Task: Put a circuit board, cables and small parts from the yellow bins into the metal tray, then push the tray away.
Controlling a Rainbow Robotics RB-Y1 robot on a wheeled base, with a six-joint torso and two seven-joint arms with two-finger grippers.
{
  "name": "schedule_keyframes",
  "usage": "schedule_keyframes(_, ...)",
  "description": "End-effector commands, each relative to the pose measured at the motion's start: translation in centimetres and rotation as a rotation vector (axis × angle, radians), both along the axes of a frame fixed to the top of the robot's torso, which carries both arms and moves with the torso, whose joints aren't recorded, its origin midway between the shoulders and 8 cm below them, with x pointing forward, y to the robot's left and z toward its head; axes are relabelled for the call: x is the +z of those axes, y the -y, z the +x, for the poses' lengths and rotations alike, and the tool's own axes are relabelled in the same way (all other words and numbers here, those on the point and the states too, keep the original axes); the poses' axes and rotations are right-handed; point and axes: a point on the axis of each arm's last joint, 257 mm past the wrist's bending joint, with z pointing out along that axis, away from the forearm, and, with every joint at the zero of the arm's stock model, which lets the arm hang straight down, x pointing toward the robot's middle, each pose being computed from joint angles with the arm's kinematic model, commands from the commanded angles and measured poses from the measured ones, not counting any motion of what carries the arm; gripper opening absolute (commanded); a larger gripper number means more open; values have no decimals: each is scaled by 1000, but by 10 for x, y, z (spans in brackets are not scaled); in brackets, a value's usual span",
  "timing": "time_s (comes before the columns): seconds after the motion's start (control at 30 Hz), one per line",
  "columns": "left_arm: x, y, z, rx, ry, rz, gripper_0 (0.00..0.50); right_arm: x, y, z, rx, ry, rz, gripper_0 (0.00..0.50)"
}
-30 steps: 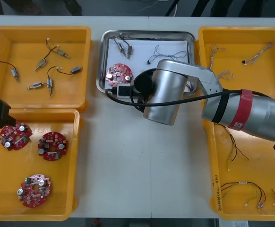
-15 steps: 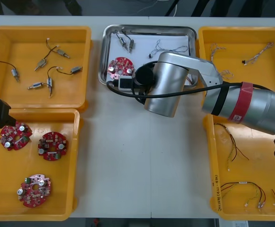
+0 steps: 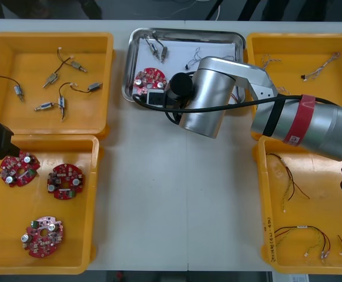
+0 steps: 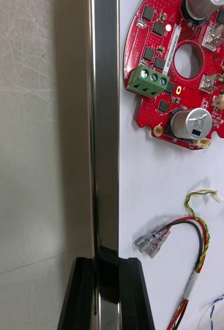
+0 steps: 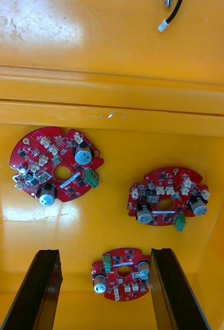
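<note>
Right gripper (image 4: pixel 106 270) at the near rim of the metal tray (image 4: pixel 105 129), black fingers (image 4: pixel 81 294) closed down to rim width, rim pinched between them. On the tray's white inside: red circuit board (image 4: pixel 181 67) just past the rim, red and yellow cable (image 4: pixel 194 242) nearer the fingers, end of a blue and white cable (image 4: pixel 222 307) beside it. Bare table (image 4: pixel 39 154) on the outer side of the rim.

Front view: tray at the far middle of the table, between the bins. Right arm (image 3: pixel 312 126) reaching in from the right, silver wrist (image 3: pixel 209 97) over the tray's near right part, covering the grip and the cables there. Clear of it: board at near left, small metal parts (image 3: pixel 158 50) at far left, thin cable (image 3: pixel 209 57) at far middle. Far left bin (image 3: pixel 47 41) with spare small metal parts (image 3: pixel 59 88). Far right bin (image 3: pixel 300 44) and near right bin (image 3: pixel 265 194) with loose cables (image 3: pixel 303 235).

Left gripper (image 5: pixel 104 252) parked over the near left bin (image 5: pixel 19 247), fingers wide apart, nothing held. Three spare boards (image 5: pixel 55 165) on the bin floor below, one between the fingertips. Past the bin walls, a black cable end (image 5: pixel 168 18).
</note>
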Motion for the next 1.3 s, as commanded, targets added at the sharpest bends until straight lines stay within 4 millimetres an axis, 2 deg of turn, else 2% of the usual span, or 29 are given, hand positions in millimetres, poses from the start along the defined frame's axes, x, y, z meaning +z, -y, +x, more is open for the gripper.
schedule_keyframes(0.03,17,-16,-3,-21,27,58,500,26,-27,2,69,43,-10,0)
schedule_keyframes(0.07,17,-16,-3,-21,27,58,500,26,-28,2,70,44,-10,54)
schedule_keyframes(0.1,17,-16,-3,-21,27,58,500,26,-28,2,70,44,-10,173)
schedule_keyframes(0.13,17,-16,-3,-21,27,58,500,26,-28,2,70,44,-10,222)
schedule_keyframes(0.2,17,-16,-3,-21,27,58,500,26,-28,2,70,45,-10,371)
schedule_keyframes(0.23,17,-16,-3,-21,27,58,500,26,-28,2,70,44,-10,404)
schedule_keyframes(0.27,17,-16,-3,-21,27,58,500,27,-28,2,73,46,-10,470)
schedule_keyframes(0.3,17,-16,-3,-21,27,58,500,27,-29,2,74,46,-9,500)
schedule_keyframes(0.57,17,-16,-3,-21,27,58,500,32,-36,-6,64,2,42,500)
schedule_keyframes(0.9,17,-16,-3,-21,27,58,500,54,-39,-54,20,-79,63,500)
schedule_keyframes(1.07,17,-16,-3,-21,27,58,500,63,-30,-76,-17,-111,58,500)
schedule_keyframes(1.3,17,-16,-3,-21,27,58,500,75,3,-113,-161,-173,85,500)
